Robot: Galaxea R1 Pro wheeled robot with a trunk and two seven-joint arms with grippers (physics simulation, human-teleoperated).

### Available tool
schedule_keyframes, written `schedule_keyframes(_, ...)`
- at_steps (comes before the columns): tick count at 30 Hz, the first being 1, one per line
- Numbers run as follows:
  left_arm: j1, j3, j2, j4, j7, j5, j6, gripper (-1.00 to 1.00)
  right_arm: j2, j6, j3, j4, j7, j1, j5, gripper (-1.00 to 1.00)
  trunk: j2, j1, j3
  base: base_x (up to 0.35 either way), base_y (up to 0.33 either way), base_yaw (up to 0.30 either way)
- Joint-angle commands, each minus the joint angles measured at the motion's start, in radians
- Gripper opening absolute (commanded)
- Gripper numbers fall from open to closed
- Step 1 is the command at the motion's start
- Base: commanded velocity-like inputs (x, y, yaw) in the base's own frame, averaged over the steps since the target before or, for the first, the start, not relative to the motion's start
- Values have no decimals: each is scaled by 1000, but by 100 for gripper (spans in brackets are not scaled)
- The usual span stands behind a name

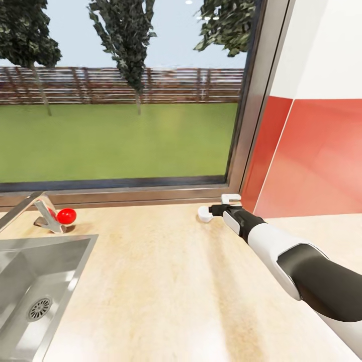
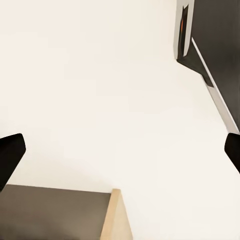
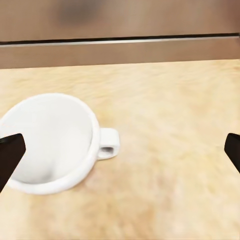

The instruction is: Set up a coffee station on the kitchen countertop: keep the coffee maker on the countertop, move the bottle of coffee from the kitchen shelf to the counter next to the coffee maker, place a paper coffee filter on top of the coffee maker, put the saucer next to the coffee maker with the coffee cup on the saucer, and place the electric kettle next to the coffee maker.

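**Cup on the counter by the window, right gripper spread at it**

Cup: small, white, plain, upright on the counter. Round open mouth, inside bare. A small loop handle sticks out from its side, squared at the outer edge. In the head view the cup sits near the back of the counter, close to the window sill, just in front of the right gripper.

Right gripper: released, holding nothing. In the wrist view its two dark fingertips stand wide apart; one overlaps the cup's rim on the side away from the handle, the other is well clear of the handle. I cannot tell whether the near tip touches.

Left gripper: also spread and bare, dark tips at either edge of its view, facing a pale wall with a dark panel and a strip of light wood.

Surface: light beige wood-look top, smooth. A steel sink is let into it at the left, with a drain grille and a tap behind it and a small round red object beside the tap.

Room: large window onto grass, trees and a slatted fence. Red and white wall panels close the right side.

Open room: broad bare counter between sink and right arm; the sill and the red panel are near the cup.
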Motion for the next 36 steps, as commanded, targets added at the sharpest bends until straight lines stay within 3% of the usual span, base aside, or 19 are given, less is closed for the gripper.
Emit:
schedule_keyframes(1, 0, -9, 0, 0, 2, 9, -2, 100, 0, 6, 8, -2, -6, -1, -8, 100, -2, 1, -3, 0, 0, 0)
schedule_keyframes(14, 0, -9, -1, 0, 2, 8, -2, 100, 1, 7, 6, -14, -6, -1, -5, 100, -2, 1, -16, 0, 0, 0)
schedule_keyframes(19, 0, -9, -1, 0, 2, 8, -2, 100, -4, 47, 3, -144, -26, -1, -2, 100, -2, 1, -16, 0, 0, 0)
schedule_keyframes(22, 0, -9, -1, 0, 2, 8, -2, 100, -3, 129, 2, -208, -102, -2, -3, 100, -2, 1, -16, 0, 0, 0)
schedule_keyframes(36, 0, -9, -1, 2, 2, 8, -2, 100, -9, 153, 6, -247, -129, -2, -3, 100, -2, 1, -16, 0, 0, 0)
